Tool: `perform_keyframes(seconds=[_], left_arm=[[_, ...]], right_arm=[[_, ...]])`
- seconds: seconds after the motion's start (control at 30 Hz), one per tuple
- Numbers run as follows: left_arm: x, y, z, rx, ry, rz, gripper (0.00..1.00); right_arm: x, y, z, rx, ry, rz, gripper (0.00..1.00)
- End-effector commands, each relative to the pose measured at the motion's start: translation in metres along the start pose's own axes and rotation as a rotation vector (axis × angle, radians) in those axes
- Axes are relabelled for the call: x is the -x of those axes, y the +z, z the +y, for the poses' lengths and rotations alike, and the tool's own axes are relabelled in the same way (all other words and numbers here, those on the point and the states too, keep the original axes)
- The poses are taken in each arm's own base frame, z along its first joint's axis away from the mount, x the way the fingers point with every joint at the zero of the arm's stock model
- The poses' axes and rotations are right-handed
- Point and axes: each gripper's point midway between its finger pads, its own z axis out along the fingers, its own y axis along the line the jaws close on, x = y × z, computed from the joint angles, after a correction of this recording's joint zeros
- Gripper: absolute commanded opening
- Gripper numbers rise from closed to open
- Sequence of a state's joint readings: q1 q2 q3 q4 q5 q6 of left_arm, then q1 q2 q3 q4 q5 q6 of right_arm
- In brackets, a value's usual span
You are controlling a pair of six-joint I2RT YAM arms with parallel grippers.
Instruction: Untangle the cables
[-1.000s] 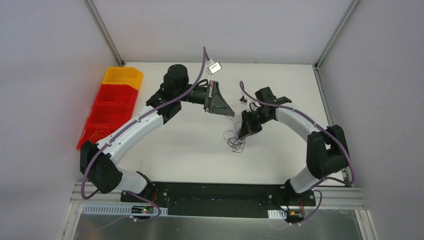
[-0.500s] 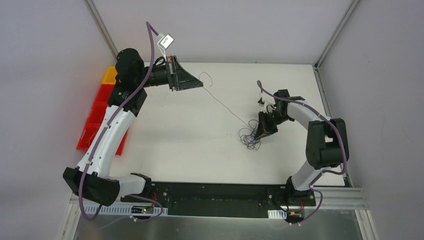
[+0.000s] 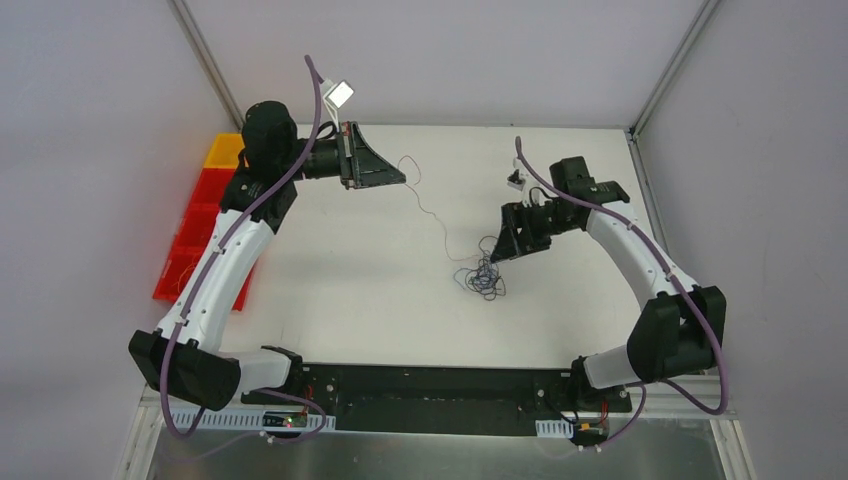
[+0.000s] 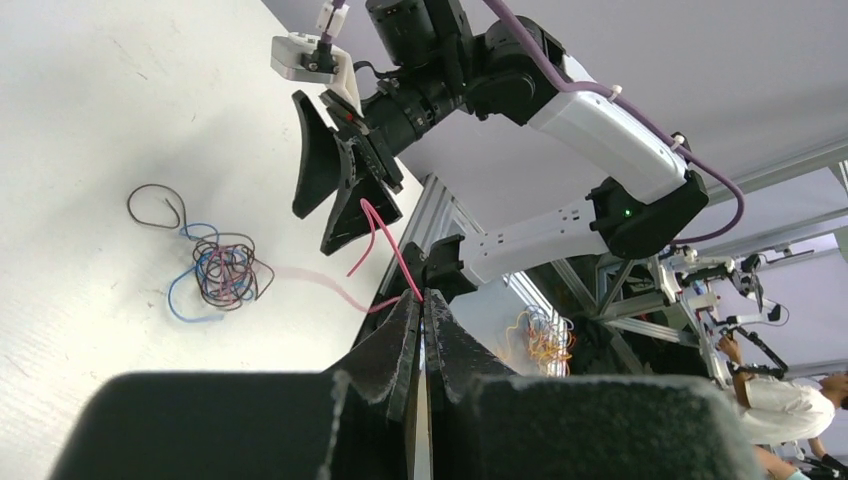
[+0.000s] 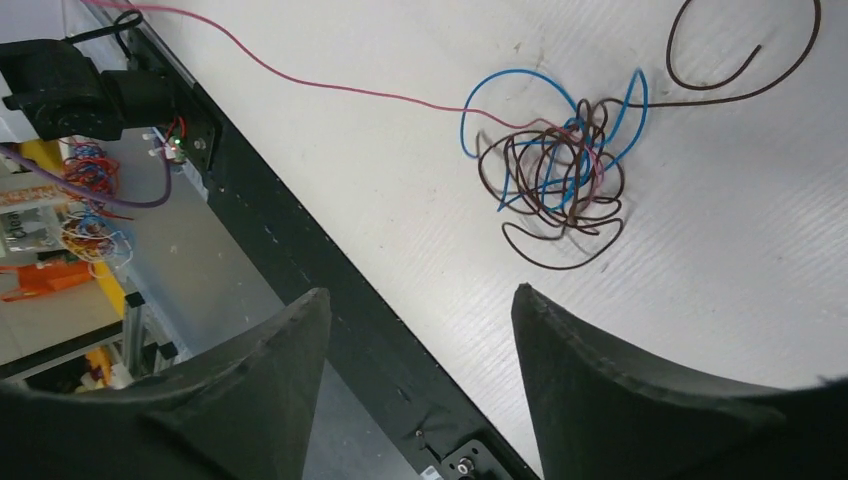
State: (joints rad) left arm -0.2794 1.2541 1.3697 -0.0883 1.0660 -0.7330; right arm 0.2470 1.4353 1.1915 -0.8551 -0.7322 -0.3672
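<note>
Right tool [image 3: 503, 245] now off cables [image 3: 484, 278], just beside.

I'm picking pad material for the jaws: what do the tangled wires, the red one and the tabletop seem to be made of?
Tangled wires: smooth, likely plastic insulation, holding springy loops. Red wire, pinched in the left gripper: same look. Tabletop: matte white, finely ribbed, scuffed; plastic or painted board, unclear.
</note>
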Motion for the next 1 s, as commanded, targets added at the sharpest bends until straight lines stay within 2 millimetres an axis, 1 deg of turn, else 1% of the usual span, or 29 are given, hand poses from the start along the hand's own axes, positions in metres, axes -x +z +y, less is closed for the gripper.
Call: perform_keyframes(seconds=[0.0, 0.03, 0.07, 0.13, 0.17, 0.2, 0.3, 0.4, 0.5, 0.53, 0.57, 0.6, 0.63, 0.67, 0.7, 0.73, 0.77, 0.8, 0.83, 0.87, 0.9, 0.93, 0.97], left_arm=[[0.013, -0.004, -0.021, -0.054, 0.045, -0.03, 0.0], [0.016, -0.004, -0.024, -0.066, 0.057, -0.039, 0.0], [0.018, -0.004, -0.027, -0.073, 0.061, -0.043, 0.0], [0.022, -0.004, -0.032, -0.081, 0.068, -0.049, 0.0], [0.024, -0.004, -0.034, -0.084, 0.072, -0.052, 0.0], [0.026, -0.004, -0.036, -0.084, 0.078, -0.056, 0.0], [0.032, -0.004, -0.037, -0.083, 0.081, -0.066, 0.0], [0.035, -0.003, -0.035, -0.081, 0.071, -0.078, 0.0], [0.038, -0.003, -0.028, -0.065, 0.061, -0.09, 0.0], [0.04, -0.003, -0.025, -0.059, 0.058, -0.095, 0.0], [0.041, -0.002, -0.022, -0.053, 0.05, -0.1, 0.0], [0.043, -0.002, -0.019, -0.048, 0.044, -0.107, 0.0], [0.045, -0.002, -0.015, -0.039, 0.036, -0.115, 0.0], [0.048, -0.003, -0.009, -0.022, 0.029, -0.124, 0.0], [0.052, -0.005, 0.0, 0.012, 0.02, -0.14, 0.0], [0.058, -0.008, 0.012, 0.056, 0.018, -0.16, 0.0], [0.061, -0.013, 0.031, 0.127, 0.01, -0.174, 0.0], [0.068, -0.021, 0.052, 0.223, 0.021, -0.199, 0.0], [0.073, -0.031, 0.075, 0.348, 0.037, -0.213, 0.01], [0.076, -0.042, 0.102, 0.465, 0.035, -0.22, 0.2], [0.075, -0.047, 0.119, 0.516, 0.05, -0.2, 0.43], [0.071, -0.051, 0.132, 0.545, 0.068, -0.168, 0.59], [0.062, -0.053, 0.143, 0.57, 0.084, -0.131, 0.71]], right_arm=[[0.015, -0.005, 0.011, -0.066, -0.122, -0.032, 0.75], [0.022, -0.002, 0.015, -0.073, -0.138, -0.057, 0.81], [0.03, 0.003, 0.02, -0.078, -0.164, -0.084, 0.91], [0.043, 0.015, 0.025, -0.095, -0.207, -0.126, 0.94], [0.051, 0.022, 0.025, -0.101, -0.234, -0.148, 0.94], [0.055, 0.03, 0.025, -0.106, -0.257, -0.155, 0.94], [0.059, 0.053, 0.009, -0.129, -0.304, -0.158, 0.94], [0.049, 0.074, -0.008, -0.123, -0.354, -0.111, 0.9], [0.039, 0.087, -0.013, -0.091, -0.381, -0.095, 0.88], [0.039, 0.091, -0.014, -0.097, -0.389, -0.103, 0.87], [0.041, 0.095, -0.016, -0.105, -0.4, -0.112, 0.84], [0.043, 0.097, -0.018, -0.114, -0.406, -0.119, 0.77], [0.045, 0.1, -0.02, -0.12, -0.404, -0.121, 0.66], [0.048, 0.101, -0.02, -0.122, -0.401, -0.12, 0.52], [0.051, 0.1, -0.018, -0.121, -0.398, -0.123, 0.35], [0.053, 0.098, -0.014, -0.112, -0.39, -0.122, 0.16], [0.055, 0.093, -0.008, -0.101, -0.377, -0.13, 0.0], [0.057, 0.088, 0.001, -0.08, -0.35, -0.142, 0.0], [0.061, 0.078, 0.017, -0.046, -0.302, -0.169, 0.0], [0.065, 0.07, 0.031, -0.011, -0.267, -0.189, 0.0], [0.07, 0.061, 0.045, 0.026, -0.223, -0.215, 0.0], [0.075, 0.052, 0.059, 0.061, -0.19, -0.242, 0.0], [0.081, 0.045, 0.067, 0.077, -0.147, -0.267, 0.0]])
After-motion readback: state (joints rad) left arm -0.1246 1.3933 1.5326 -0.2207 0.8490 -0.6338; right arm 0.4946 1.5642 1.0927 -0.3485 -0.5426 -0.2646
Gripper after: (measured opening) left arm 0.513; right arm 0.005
